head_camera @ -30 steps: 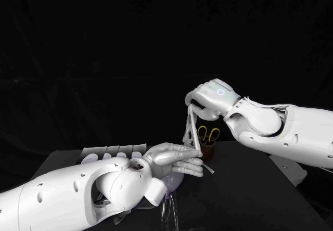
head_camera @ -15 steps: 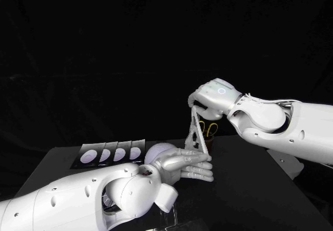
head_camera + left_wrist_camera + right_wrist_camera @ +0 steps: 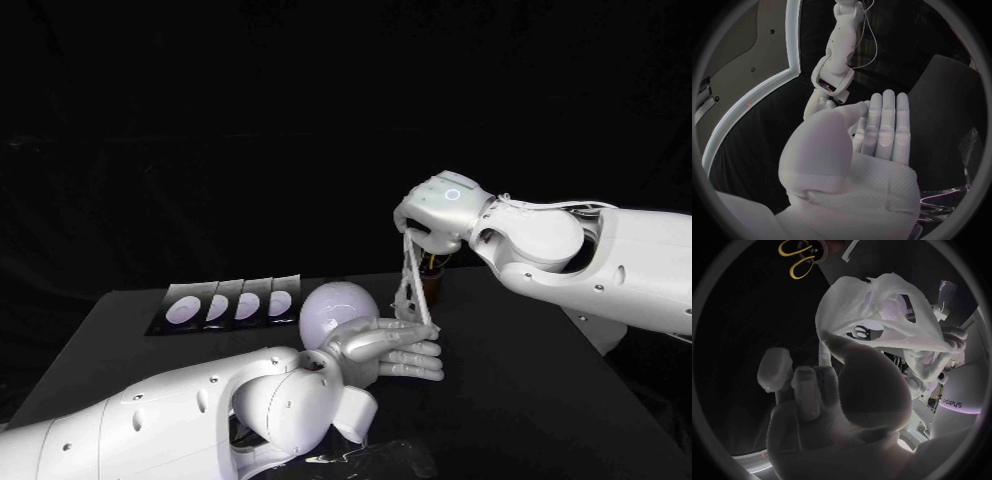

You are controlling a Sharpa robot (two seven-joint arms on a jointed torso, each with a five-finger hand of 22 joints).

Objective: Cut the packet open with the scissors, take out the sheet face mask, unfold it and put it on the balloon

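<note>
black worktop (image 3: 548, 400) below me, and the lilac balloon (image 3: 336, 305) sits just behind my left fingers (image 3: 408, 352). sheet face mask (image 3: 417, 280) is pulled into a taut strip between both sets: right fingers (image 3: 418, 228) clamped on its upper end, high up, left fingers pinched together on its lower end. row of packets (image 3: 231, 303) lies beyond my left fingers. yellow-handled scissors (image 3: 793, 269) are behind the mask.
</note>
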